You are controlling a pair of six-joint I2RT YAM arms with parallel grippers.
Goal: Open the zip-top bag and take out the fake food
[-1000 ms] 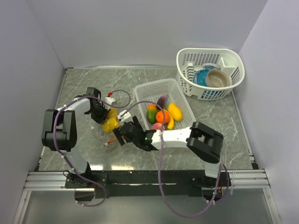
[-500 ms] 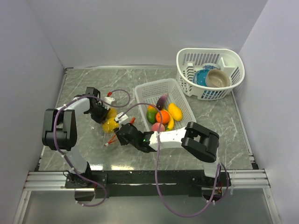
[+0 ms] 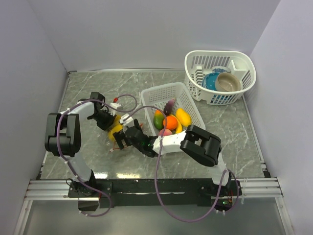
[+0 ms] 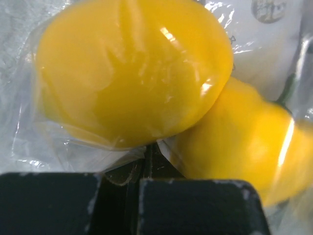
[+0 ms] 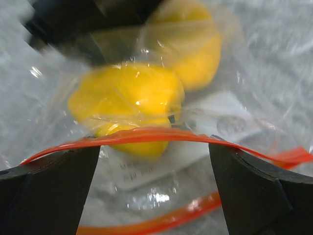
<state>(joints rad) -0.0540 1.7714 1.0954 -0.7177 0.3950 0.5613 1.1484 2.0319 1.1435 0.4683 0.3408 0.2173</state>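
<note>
**Right wrist view: jaws spread wide at the bag's zip strip**

In the right wrist view we find the right gripper [image 5: 154, 166] with its dark fingers [image 5: 49, 191] spread wide, clasping nothing. The orange-red zip strip [image 5: 146, 135] of the zip-top bag [image 5: 195, 112] runs across the gap from one fingertip to the other. Behind the strip, inside the clear crinkly film, lie two yellow pieces of fake food [image 5: 127, 98]. Below them we see a white label [image 5: 142, 171] in the bag. Its print is too blurred for us to read.

In the left wrist view the left gripper [image 4: 138, 178] is clenched, and a fold of the bag's film runs down into the seam between its fingers. The two yellow pieces press against the film just above them. A round printed mark [image 4: 269, 10] in the upper corner is also unreadable.

From the top external view we place the bag on the marbled table [image 3: 88, 93], between the two grippers. It lies just beside the white slotted basket [image 3: 161, 93], on the left arm's side. That basket holds more fake food: orange, yellow, green-orange, pink and dark purple pieces. A round basket [image 3: 244, 63] with bowls stands at the far right.
</note>
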